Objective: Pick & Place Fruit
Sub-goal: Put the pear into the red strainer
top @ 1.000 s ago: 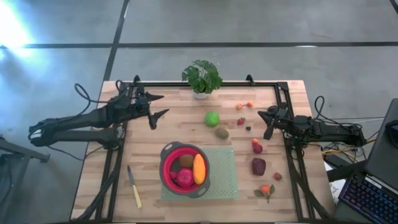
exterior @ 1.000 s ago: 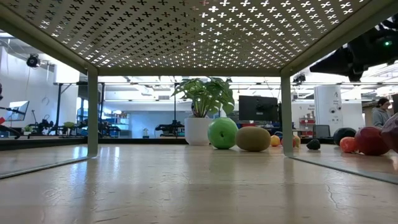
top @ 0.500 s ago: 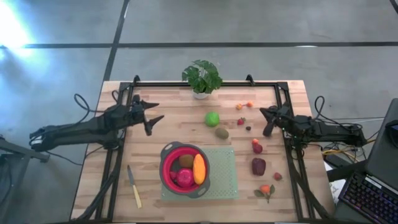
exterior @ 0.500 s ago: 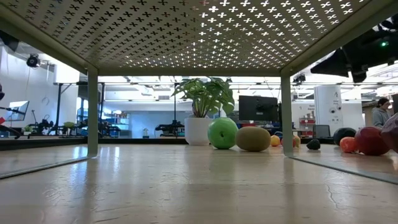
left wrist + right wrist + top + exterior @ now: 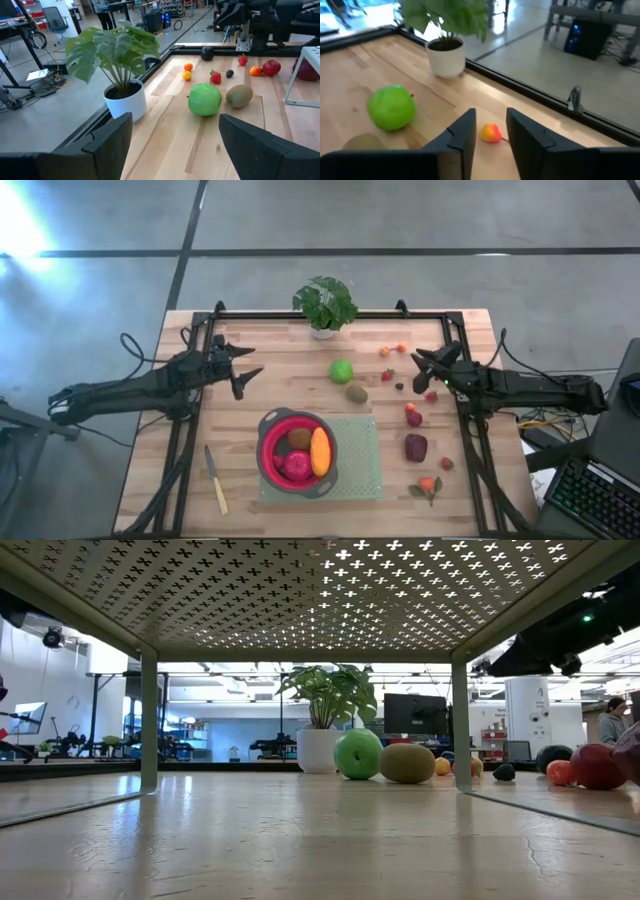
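Near the table's right edge, right gripper (image 5: 424, 370) spread; left gripper (image 5: 247, 369) spread.

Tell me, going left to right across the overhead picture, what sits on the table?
Left gripper → knife → red bowl → potted plant → green ball → kiwi → dark-red lump → right gripper.
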`<state>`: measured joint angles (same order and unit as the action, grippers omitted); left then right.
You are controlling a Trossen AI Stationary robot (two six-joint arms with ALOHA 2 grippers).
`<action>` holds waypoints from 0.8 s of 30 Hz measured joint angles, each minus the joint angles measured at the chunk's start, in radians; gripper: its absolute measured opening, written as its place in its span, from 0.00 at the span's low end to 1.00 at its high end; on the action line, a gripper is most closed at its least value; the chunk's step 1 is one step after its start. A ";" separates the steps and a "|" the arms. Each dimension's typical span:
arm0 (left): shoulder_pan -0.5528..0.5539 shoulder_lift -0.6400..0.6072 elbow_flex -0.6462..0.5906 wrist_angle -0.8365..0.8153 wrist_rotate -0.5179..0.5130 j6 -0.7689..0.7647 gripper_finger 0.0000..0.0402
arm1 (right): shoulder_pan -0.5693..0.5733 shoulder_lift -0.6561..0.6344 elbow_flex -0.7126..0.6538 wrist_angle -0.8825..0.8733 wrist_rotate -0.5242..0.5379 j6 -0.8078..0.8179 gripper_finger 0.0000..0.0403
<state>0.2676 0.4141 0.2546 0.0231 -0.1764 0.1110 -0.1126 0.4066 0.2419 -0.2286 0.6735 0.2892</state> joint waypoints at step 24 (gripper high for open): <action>0.000 0.000 0.000 -0.003 0.000 0.000 0.75 | -0.579 0.620 0.279 -0.006 -0.623 -0.232 0.44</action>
<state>0.2678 0.4145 0.2546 0.0200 -0.1764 0.1114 -0.6914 1.0270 0.5213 -0.2349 0.0509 0.0575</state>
